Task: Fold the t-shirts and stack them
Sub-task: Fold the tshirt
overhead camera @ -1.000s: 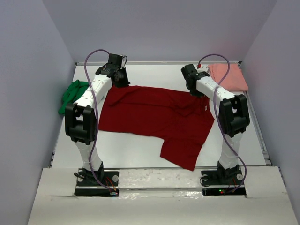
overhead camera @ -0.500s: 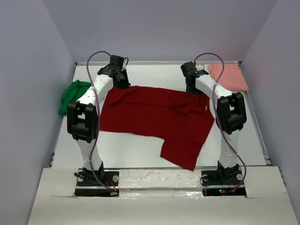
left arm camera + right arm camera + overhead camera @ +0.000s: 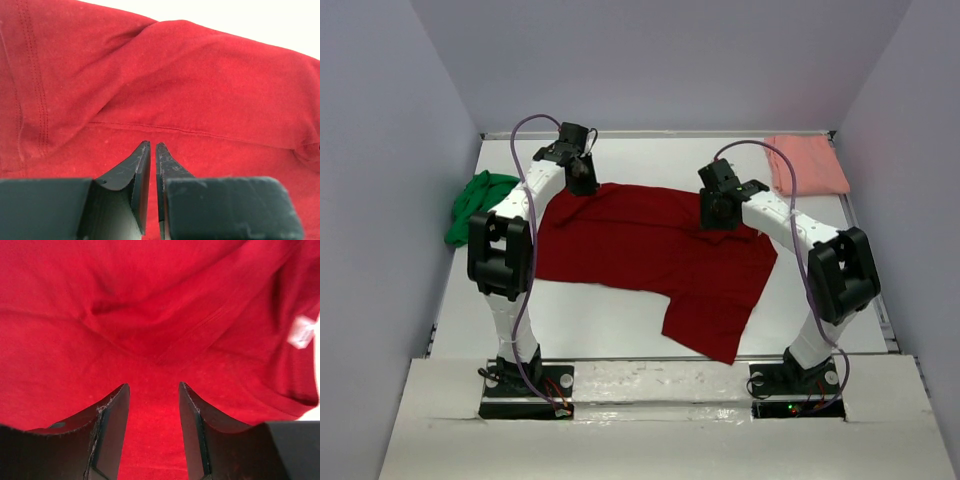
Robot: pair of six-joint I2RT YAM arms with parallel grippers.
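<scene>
Bench: white; the dark red, soft cloth short-sleeved t-shirt is spread across its middle.
Risk: the cloth could be dragged askew if only one side is pulled.
Left gripper: lowered at the shirt's far-left edge, narrow; a pinch cannot be told.
Right gripper: angled down over the shirt's far-right part, jaws apart, empty.

Plain colours, white table.
Centre: dark red shirt; far left: bright green shirt; far right: salmon pink shirt.

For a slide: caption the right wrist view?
Right gripper open above the rumpled dark red t-shirt, its white tag at the edge.
</scene>
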